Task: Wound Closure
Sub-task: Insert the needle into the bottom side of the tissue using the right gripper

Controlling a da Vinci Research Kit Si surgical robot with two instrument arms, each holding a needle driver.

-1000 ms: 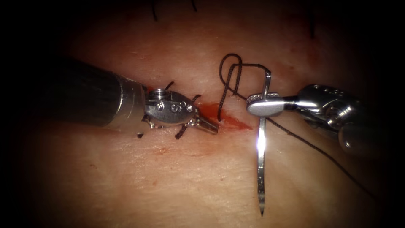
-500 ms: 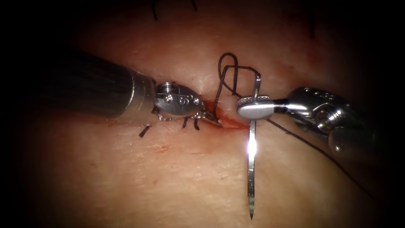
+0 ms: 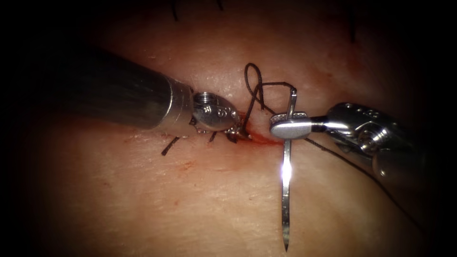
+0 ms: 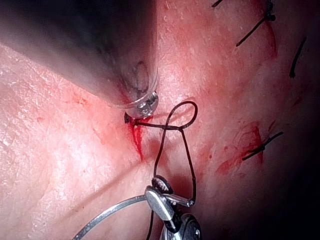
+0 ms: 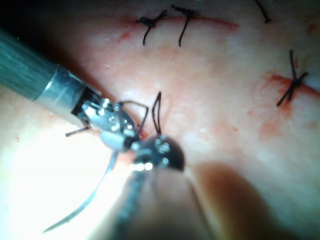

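Two tools: both at the short red cut (image 3: 261,138) in the pale pink pork tissue (image 3: 200,200).
Left tool: steel needle driver on a dark shaft (image 3: 237,134); over the last second it has slid right along the cut, tip now at the cut's left end where the thread comes up. Jaw state: cannot tell, tip too small and half hidden.
Right tool: polished steel needle driver (image 3: 290,127), jaws clamped on the needle; has drifted slightly left, toward the cut's right end.
Needle: curved silver needle (image 3: 286,190), gripped near its thread end, point free and clear of the tissue, on the cut's right side.
Thread: dark braided suture thread (image 3: 254,88); a loop stands above the cut, one strand dropping into the cut's left end, another trailing away under the right tool.
Old stitches: short cut thread ends (image 3: 167,146) just below the left tool, more at the top of the view.
Read: gap between tools has closed; left tool looks set on the thread at the cut, grasp unconfirmed.
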